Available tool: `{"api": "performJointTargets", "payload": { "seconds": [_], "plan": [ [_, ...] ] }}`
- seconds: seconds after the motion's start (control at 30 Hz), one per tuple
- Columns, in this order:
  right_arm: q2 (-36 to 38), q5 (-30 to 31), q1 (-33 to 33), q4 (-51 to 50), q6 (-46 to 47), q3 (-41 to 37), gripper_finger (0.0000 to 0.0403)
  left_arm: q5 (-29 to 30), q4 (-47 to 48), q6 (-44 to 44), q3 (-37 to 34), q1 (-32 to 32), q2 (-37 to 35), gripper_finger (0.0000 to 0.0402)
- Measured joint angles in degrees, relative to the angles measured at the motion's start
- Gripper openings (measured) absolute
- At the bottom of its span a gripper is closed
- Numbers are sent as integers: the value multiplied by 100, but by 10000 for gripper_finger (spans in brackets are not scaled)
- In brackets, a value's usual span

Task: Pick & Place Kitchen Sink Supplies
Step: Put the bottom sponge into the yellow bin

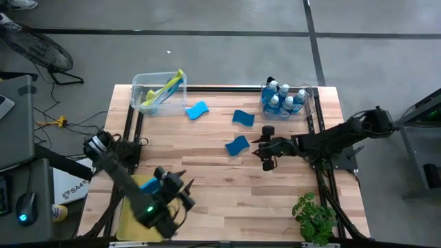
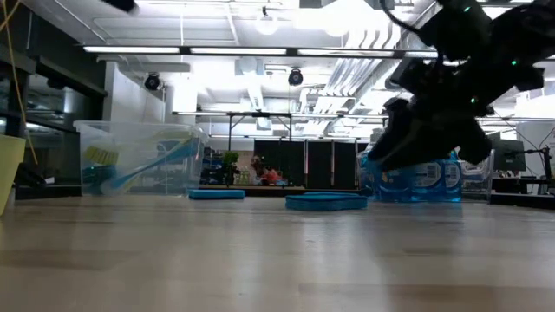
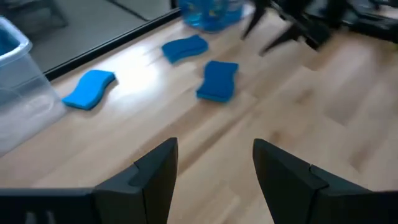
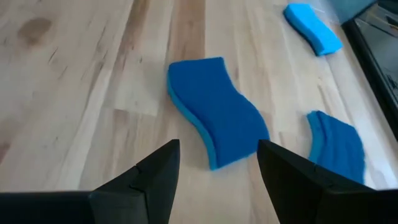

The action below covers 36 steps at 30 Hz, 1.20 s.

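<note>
The right gripper, fingers apart and holding nothing, points at the nearest sponge, which lies flat on the wooden table just beside it, so the step in hand seems to be the approach for a pick. Next it must go lower and put one finger on each side of this soft, wavy-edged blue pad. The left gripper is moving near the front edge, also apart and with nothing between its fingers.
</note>
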<state>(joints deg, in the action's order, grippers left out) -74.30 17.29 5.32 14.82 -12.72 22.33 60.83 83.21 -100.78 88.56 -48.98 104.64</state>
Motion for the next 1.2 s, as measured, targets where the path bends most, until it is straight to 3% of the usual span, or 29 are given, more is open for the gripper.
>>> {"api": "performJointTargets", "payload": {
  "seconds": [0.33, 0.5, 0.87, 1.2],
  "plan": [
    [-1362, -142, -366, 1165, -717, 0, 209, -24, -498, 94, -239, 1050, 0, 204],
    [-1782, -219, -552, 1522, -729, 0, 209, -97, -1329, 944, -239, 1443, 0, 204],
    [-1972, -448, -772, 1736, -681, 11, 203, -1558, -3358, 3786, -241, 2555, 0, 204],
    [-1976, -569, -772, 1632, -524, 11, 147, -3117, -4527, 5408, -241, 3500, 0, 204]
  ]
}}
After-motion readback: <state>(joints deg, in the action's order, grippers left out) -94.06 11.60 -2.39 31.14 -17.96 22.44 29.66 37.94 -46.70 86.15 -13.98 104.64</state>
